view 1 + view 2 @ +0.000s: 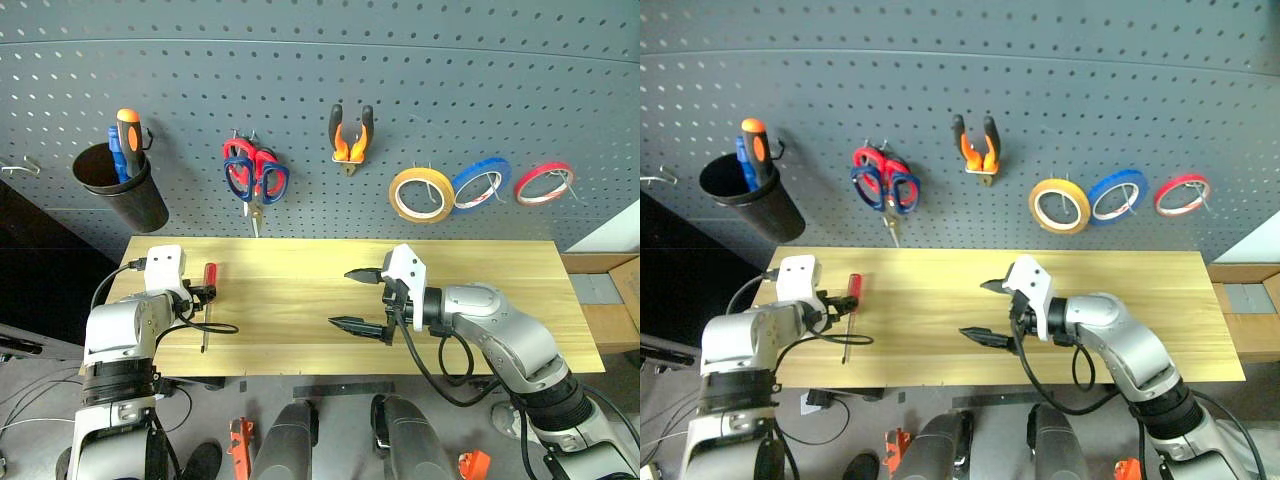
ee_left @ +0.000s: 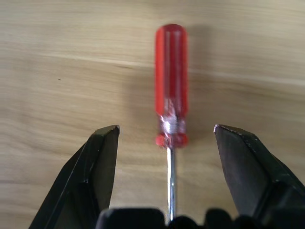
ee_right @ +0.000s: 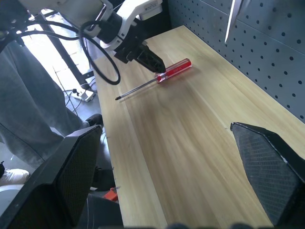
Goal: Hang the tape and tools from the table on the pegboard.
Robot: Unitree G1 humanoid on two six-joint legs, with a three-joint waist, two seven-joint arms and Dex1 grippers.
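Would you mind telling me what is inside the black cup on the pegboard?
The black cup holds orange-and-blue-handled screwdrivers; their shafts are hidden by its wall.

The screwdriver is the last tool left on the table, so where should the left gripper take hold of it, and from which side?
Probably the red handle of the screwdriver, from above. It lies flat on the table, and the open left gripper already straddles it.
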